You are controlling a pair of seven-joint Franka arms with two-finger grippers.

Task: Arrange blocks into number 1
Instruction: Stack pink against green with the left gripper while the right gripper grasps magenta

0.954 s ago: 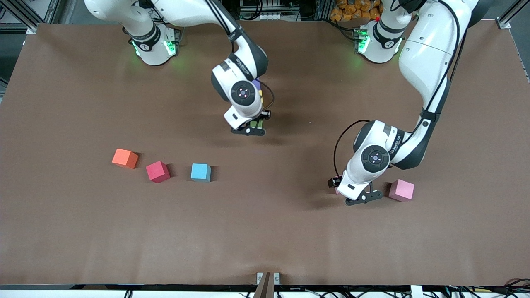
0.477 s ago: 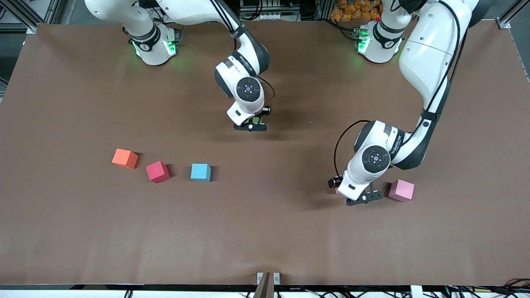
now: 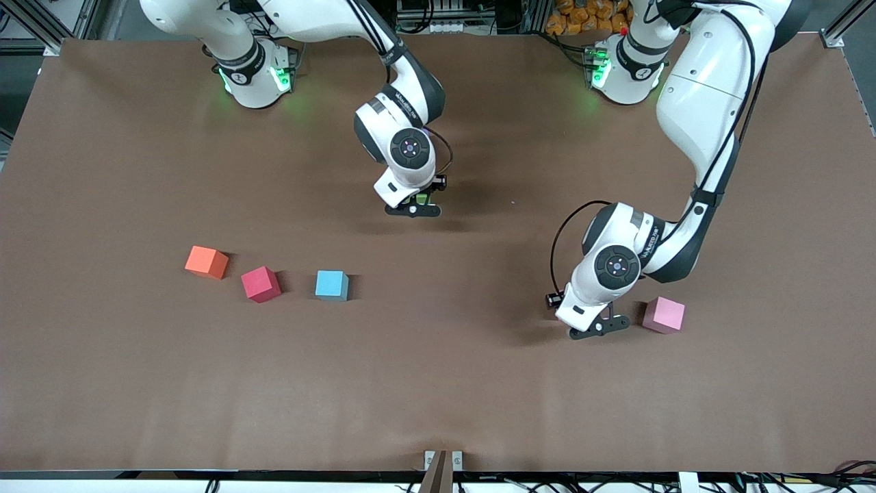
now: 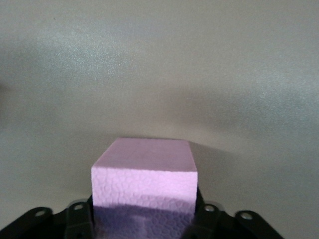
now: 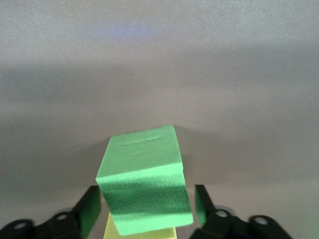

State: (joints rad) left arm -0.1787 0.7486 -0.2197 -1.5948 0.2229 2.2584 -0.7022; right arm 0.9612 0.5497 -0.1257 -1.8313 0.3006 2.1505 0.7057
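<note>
The brown counter (image 3: 438, 383) fills the front view, with both arms reaching down from the top edge. The right arm's hand hangs in the upper middle of the frame, and the left arm's hand sits lower, toward the left arm's end.

The right gripper (image 3: 413, 210) has crept a little higher in the frame over the last second, so the arm now hides the purple block and, in the front view, the yellow one, both of which showed beside it then. Its jaws are open around the green block (image 5: 142, 199), which is slightly askew. The right wrist view shows that block right against the yellow block (image 5: 139, 232). I judge this to be the stem of the 1 growing by a block, with the block already released.

The left gripper (image 3: 595, 329) has barely shifted. Its jaws are closing on a pale pink block (image 4: 144, 174), seen only in the left wrist view. That block is not yet lifted off the counter.

A darker pink block (image 3: 664, 315) rests just beside that gripper. In the middle band of the frame, toward the right arm's end, 3 blocks lie untouched in a loose row: orange block (image 3: 206, 261), red block (image 3: 261, 283) and light blue block (image 3: 332, 285). So most of the figure is not yet built.
</note>
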